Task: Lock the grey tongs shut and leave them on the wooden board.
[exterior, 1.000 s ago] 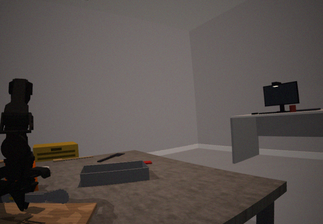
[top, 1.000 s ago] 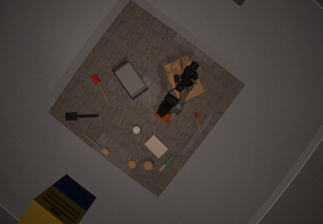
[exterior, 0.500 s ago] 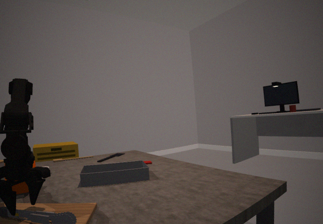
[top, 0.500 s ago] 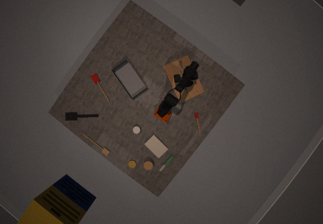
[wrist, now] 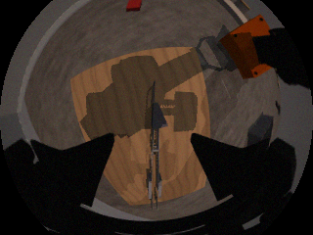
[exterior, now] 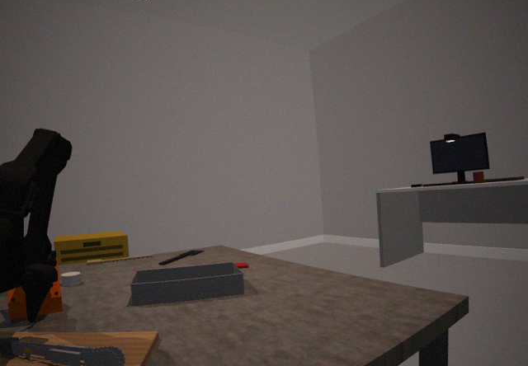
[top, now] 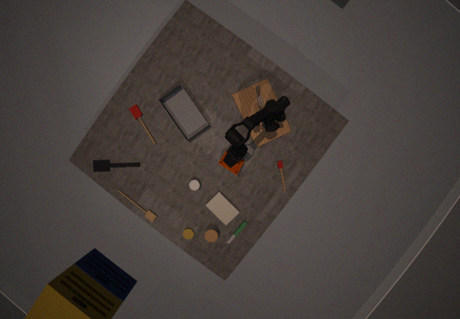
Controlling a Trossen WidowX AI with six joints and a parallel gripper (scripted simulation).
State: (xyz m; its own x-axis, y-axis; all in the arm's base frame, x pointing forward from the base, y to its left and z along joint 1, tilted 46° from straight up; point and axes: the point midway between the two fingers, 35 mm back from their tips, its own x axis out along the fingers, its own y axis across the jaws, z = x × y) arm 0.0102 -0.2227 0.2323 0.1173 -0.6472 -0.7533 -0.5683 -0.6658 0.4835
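Note:
The grey tongs [top: 259, 96] [exterior: 59, 354] [wrist: 156, 147] lie on the wooden board [top: 245, 100] [exterior: 139, 340] [wrist: 95, 78]. Their two arms run close side by side with a narrow gap. The lock inside the hinge does not show. My gripper [wrist: 153, 137] is open and empty above the board, with one finger on each side of the tongs in the wrist view and apart from them. In the top view the arm hides part of the tongs. The roasting tin [top: 199, 133] [exterior: 187, 289] stands apart from the board, with no tongs on it.
The orange arm base [top: 232, 165] [wrist: 244, 54] stands just beside the board. A red-headed spatula [top: 280, 165], a white round piece [top: 194, 185] [exterior: 70, 279] and a pale block [top: 222, 207] are on the table. Another red spatula [top: 136, 111] lies beyond the tin.

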